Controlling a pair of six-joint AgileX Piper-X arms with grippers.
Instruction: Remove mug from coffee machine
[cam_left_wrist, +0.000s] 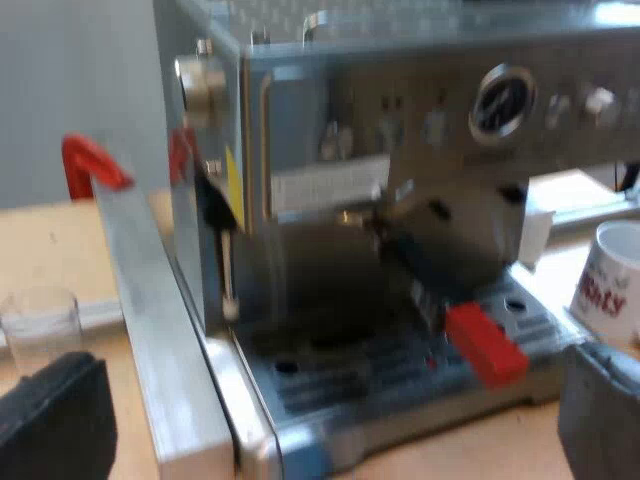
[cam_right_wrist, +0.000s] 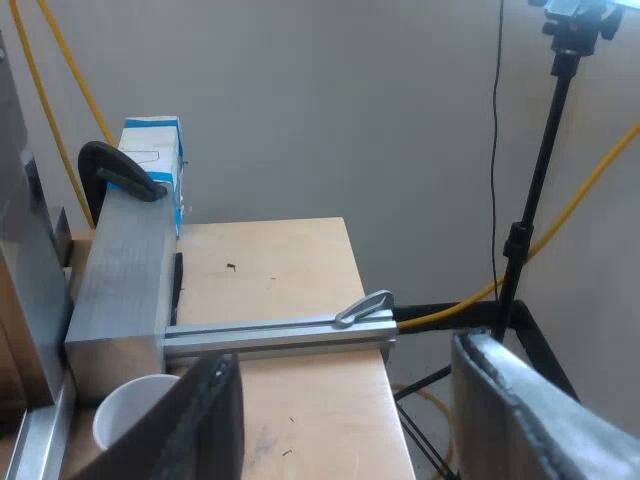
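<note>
Right hand (cam_right_wrist: 345, 358) spread wide over table (cam_right_wrist: 290, 265) edge; white cup (cam_right_wrist: 125, 418), perhaps mug, touching metal block (cam_right_wrist: 120, 280).

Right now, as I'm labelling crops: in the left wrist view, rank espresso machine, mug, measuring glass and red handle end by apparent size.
1. espresso machine
2. mug, only partly seen
3. measuring glass and red handle end look alike; nearness to the camera leaves their order unsure.

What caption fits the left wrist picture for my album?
Mug stands beside the espresso machine, with the red-ended holder locked into its front.
</note>
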